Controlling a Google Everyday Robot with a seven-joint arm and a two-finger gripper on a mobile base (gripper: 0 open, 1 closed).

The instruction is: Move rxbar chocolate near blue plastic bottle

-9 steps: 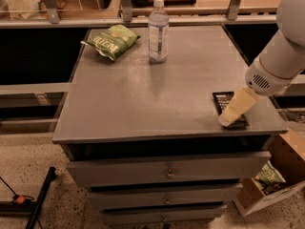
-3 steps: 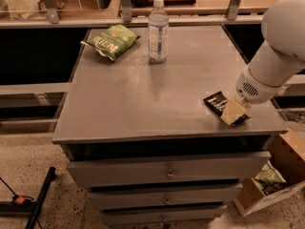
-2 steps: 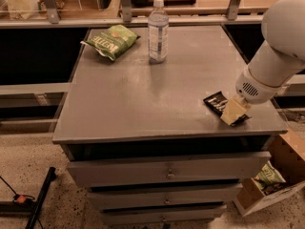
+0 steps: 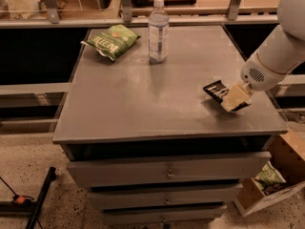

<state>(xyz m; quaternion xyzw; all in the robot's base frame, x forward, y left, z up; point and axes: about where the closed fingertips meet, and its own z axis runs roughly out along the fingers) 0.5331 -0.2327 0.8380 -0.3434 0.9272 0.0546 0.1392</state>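
Observation:
The rxbar chocolate (image 4: 215, 89), a flat dark bar with white lettering, is held just above the right side of the grey cabinet top (image 4: 143, 104). My gripper (image 4: 233, 99) with cream-coloured fingers is on the bar's near right end, which it hides. The blue plastic bottle (image 4: 158, 31), clear with a white cap, stands upright at the back centre, well away from the bar.
A green chip bag (image 4: 112, 41) lies at the back left of the top. A cardboard box (image 4: 271, 185) with a green bag stands on the floor at the lower right. Drawers front the cabinet. A rail runs behind.
The bar has shifted left and turned from its spot at the right front edge, moving with my gripper. The bottle and chip bag have not moved.

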